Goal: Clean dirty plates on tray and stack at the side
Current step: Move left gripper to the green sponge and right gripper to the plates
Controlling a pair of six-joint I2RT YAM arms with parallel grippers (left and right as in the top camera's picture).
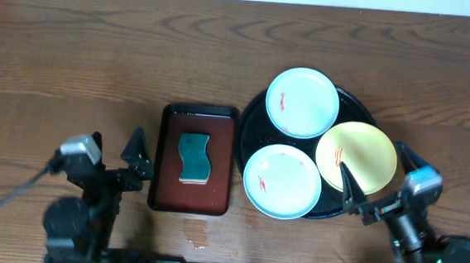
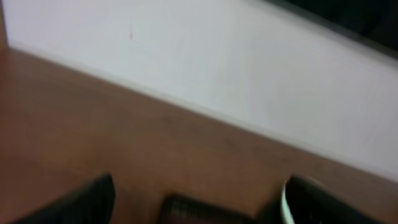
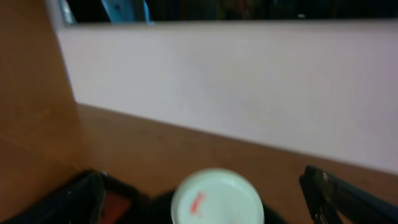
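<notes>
Right gripper (image 1: 371, 158) and left gripper (image 1: 117, 136) gape empty; descending carelessly could tip yellow plate (image 1: 358, 150) off black tray (image 1: 253, 137).

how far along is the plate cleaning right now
Done: nothing. The two pale mint-white round plates and the pale yellow round plate sit on the glossy black round tray, red smears showing, none stacked aside. In hand: nothing; left gripper and right gripper are open, empty. The teal sponge lies on the red-brown rectangular tray. Left: all wiping and stacking.
</notes>
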